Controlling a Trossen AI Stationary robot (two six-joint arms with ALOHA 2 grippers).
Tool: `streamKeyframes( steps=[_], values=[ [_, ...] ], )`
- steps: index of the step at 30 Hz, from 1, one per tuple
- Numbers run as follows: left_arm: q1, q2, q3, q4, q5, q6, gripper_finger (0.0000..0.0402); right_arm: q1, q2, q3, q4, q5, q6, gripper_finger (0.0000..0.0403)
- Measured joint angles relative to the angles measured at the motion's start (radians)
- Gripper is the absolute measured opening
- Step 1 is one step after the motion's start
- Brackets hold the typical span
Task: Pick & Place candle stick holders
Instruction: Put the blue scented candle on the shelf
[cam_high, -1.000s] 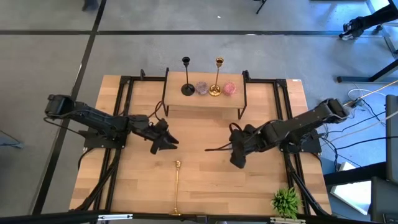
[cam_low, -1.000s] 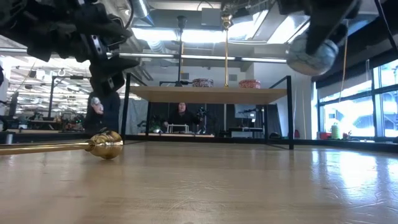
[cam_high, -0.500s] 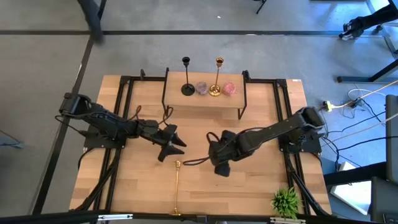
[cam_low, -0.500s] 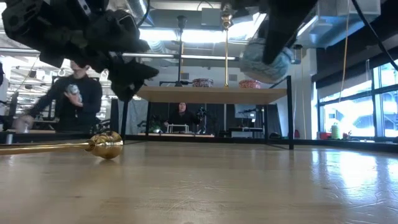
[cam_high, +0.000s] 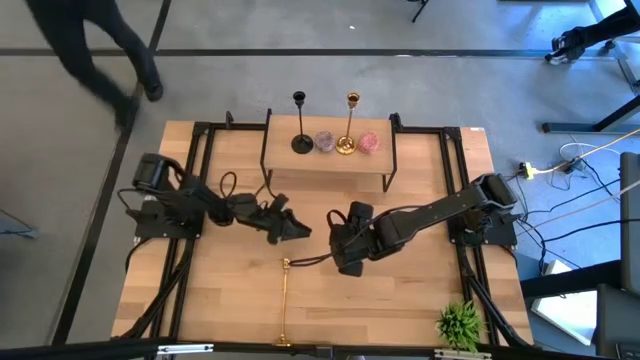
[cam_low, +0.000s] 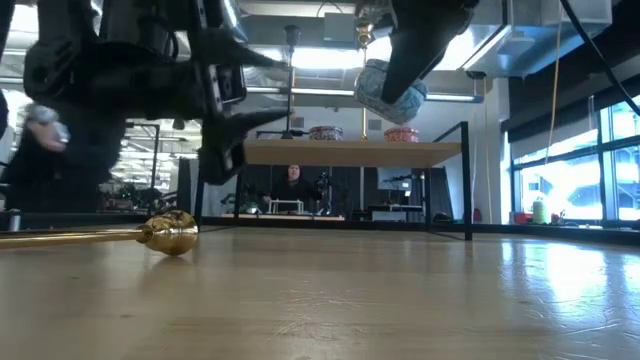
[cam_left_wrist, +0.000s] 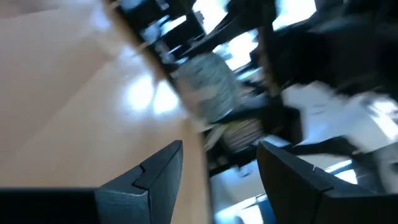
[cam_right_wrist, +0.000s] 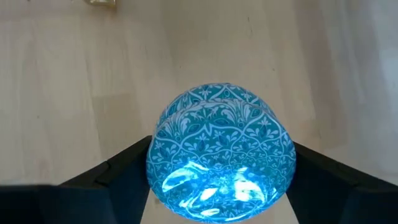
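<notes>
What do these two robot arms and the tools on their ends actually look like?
Both arms are dark, nearly black, jointed segments with thin black cables looping beside them. The left tool ends in two flat, wedge-shaped dark fingers. The right tool has the same angular dark fingers, matte and without visible markings.

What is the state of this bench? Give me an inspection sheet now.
Surface: wooden table with a raised shelf at the far side.
Job's things: black holder and gold holder upright on the shelf; second gold holder lying on the table.
Clutter: two small cups on the shelf; green plant.
Grippers: left gripper open, empty; right gripper shut on a blue patterned round thing.
Cables: loose cable beside the right gripper.
Surroundings: person passing on the floor.
</notes>
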Motion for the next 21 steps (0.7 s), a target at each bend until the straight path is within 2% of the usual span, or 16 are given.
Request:
streamKeyframes(
  steps=[2,4,9,13,21],
  values=[
    [0.012,0.029,0.0,0.064,0.012,-0.04,0.0203,0.0,0.0,0.0,0.001,0.008,-0.003,0.0301],
    [0.025,0.047,0.007,0.057,0.016,-0.053,0.0203,0.0,0.0,0.0,0.003,0.025,-0.015,0.0301],
    [0.047,0.077,0.07,-0.03,0.023,-0.062,0.0203,-0.002,0.0,0.0,0.018,0.048,-0.031,0.0301],
    [0.063,0.087,0.157,-0.071,0.072,-0.053,0.0203,-0.008,0.0,0.0,0.03,0.049,-0.038,0.0301],
    [0.082,0.087,0.263,-0.274,0.138,0.017,0.0209,-0.013,0.0,-0.001,0.021,0.048,-0.046,0.0301]
  ],
)
